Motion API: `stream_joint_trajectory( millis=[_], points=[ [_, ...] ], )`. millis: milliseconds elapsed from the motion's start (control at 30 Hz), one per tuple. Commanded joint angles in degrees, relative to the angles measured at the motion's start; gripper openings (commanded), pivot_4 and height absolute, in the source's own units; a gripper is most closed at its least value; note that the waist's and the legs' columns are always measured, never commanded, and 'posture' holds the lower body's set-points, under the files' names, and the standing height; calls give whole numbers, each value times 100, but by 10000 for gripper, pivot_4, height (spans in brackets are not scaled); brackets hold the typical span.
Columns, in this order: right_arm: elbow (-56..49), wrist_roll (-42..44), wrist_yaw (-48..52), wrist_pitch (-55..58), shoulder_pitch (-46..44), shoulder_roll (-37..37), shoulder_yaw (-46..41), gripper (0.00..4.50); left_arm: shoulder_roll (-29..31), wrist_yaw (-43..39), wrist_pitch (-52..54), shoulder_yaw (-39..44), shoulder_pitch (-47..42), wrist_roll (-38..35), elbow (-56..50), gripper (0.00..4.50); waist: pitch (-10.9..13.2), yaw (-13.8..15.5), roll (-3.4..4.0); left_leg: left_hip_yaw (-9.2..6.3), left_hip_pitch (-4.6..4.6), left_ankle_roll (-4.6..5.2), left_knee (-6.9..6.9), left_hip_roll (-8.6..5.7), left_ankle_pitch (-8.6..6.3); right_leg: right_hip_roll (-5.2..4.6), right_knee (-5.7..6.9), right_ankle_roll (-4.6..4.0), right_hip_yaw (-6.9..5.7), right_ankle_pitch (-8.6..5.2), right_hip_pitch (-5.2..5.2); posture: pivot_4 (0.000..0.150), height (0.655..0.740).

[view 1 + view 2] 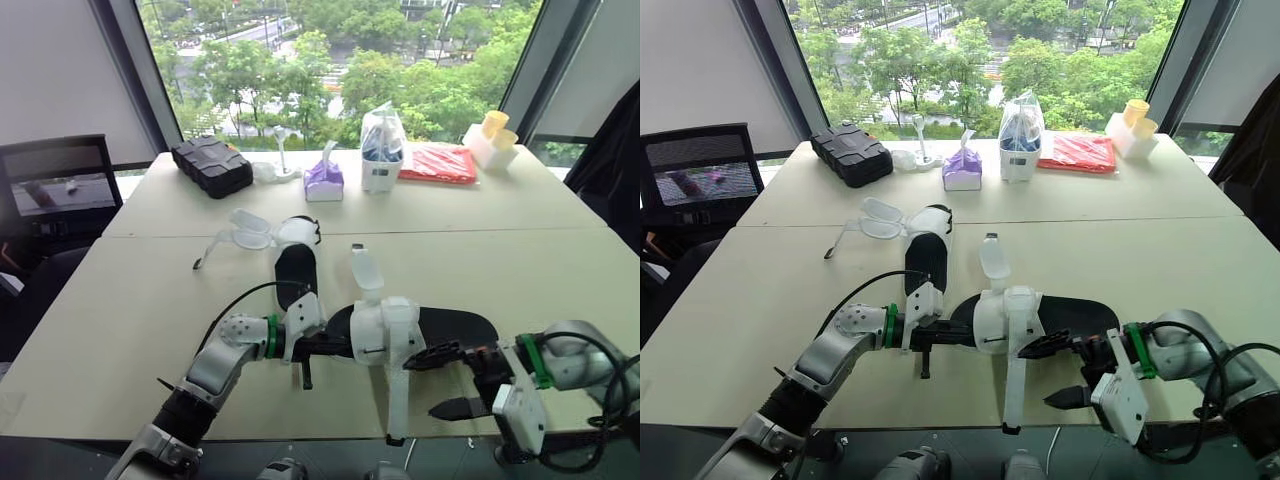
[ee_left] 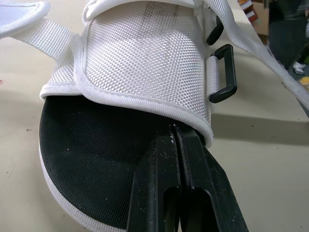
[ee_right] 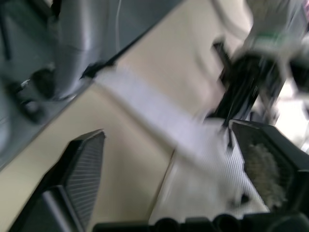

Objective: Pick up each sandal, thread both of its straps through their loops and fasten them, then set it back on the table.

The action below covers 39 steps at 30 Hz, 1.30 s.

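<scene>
Left gripper (image 1: 330,347) is mine and clamped shut on the black sole edge of the near sandal (image 1: 455,325), low in the middle of the frame on the worktop (image 1: 130,320). My right gripper (image 1: 422,386) stands wide, just right of the loose strap (image 1: 397,400) trailing toward the bottom edge. I judge the sandal light, its sole firm, its mesh and strap limp, so I would pinch the strap's free end. The other sandal (image 1: 295,268) lies above it.
</scene>
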Motion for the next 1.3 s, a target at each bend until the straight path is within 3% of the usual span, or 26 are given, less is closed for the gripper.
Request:
stream_joint_trajectory(
  millis=[33,167,300,367,667,933,1067,1300],
  points=[
    [-460,843,91,1486,312,-357,-199,44428,24,27,9,-21,45,46,64,0,0,9,0,-1,-1,1,0,0,0,-2,-1,0,0,0,-1,1500,7400],
    [-785,1799,142,3806,465,-681,-546,44428,-3,33,23,-14,21,35,98,0,-2,33,4,0,-1,3,-1,2,-2,-4,-7,-1,4,0,0,1500,7400],
    [-1060,3764,164,7986,91,-1143,-707,44428,-25,11,-19,-25,-4,50,155,0,-2,73,5,0,-6,10,1,2,-6,-6,-11,-2,4,0,-2,1500,7400],
    [-1298,4083,235,9182,112,-1309,-619,44428,-38,7,-21,-24,-21,51,172,0,-2,103,6,0,-7,13,-2,4,-9,-7,-15,-3,3,0,-2,1500,7400],
    [-2292,4801,-106,11412,370,-831,-800,44428,-12,8,-24,-19,-4,51,157,0,-15,101,-3,3,-16,22,-12,10,-20,-8,-43,0,-5,0,-4,1500,7400],
    [-2704,5213,-242,12016,484,-447,-1481,44428,54,13,64,-28,81,21,10,0,-29,100,-13,5,-24,23,-6,8,-25,-9,-44,2,-6,0,-11,1500,7400],
    [-2977,5746,-118,12522,493,-625,-1947,44428,40,26,132,-57,127,11,-68,0,-29,111,-13,6,-24,28,4,8,-28,-8,-44,3,-6,0,-5,1500,7400],
    [-3268,5729,-778,12797,865,-112,-1798,44428,24,7,214,-69,154,-24,-187,0,-28,115,-17,4,-27,30,3,10,-33,-10,-50,5,-8,-2,-5,1500,7400]
  ],
)
